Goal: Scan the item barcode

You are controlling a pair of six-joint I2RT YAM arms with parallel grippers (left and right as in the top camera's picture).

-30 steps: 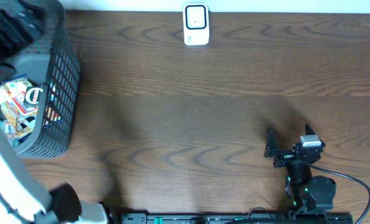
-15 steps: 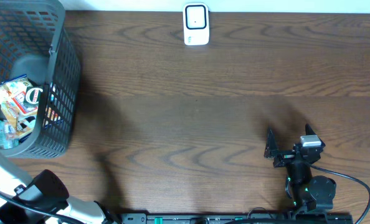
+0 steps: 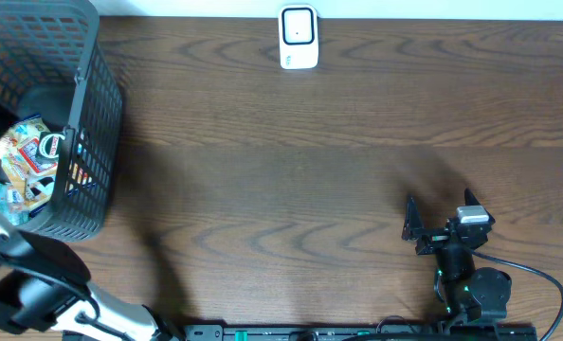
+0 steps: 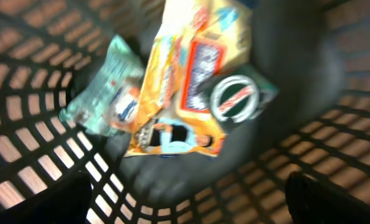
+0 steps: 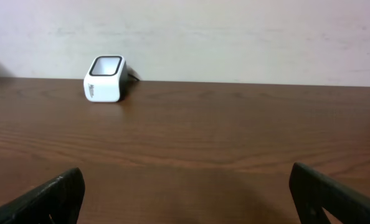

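The left hand (image 4: 188, 202) hangs over the basket (image 3: 94, 114) at the far left of the counter (image 3: 291, 189), wrist cam looking straight down inside. Fingers are spread wide w/ nothing btwn them; only the dark tips show at the bottom corners. Wide makes sense: the goods lie flat & loose, so it needs room to straddle one.

Items to scan are all in the basket, none out yet. On top is an orange packet (image 4: 194, 74), crinkled, lying across the rest. A teal packet (image 4: 104, 102) touches its left side. A green-rimmed round item (image 4: 236, 99) sits at its right edge; over or under, can't tell. The view is blurred, so no barcode can be made out.

The scanner (image 3: 299, 38) stands at the far edge, mid-counter, well apart from the basket. Its window tilts up, so a code can be held over it.

The right hand (image 5: 188, 199) sits low at near right, also fully spread & empty, pointing across bare counter toward the scanner. Prob. parked out of the way.

Judgement: pick stage. The orange packet looks the easiest take, being topmost.
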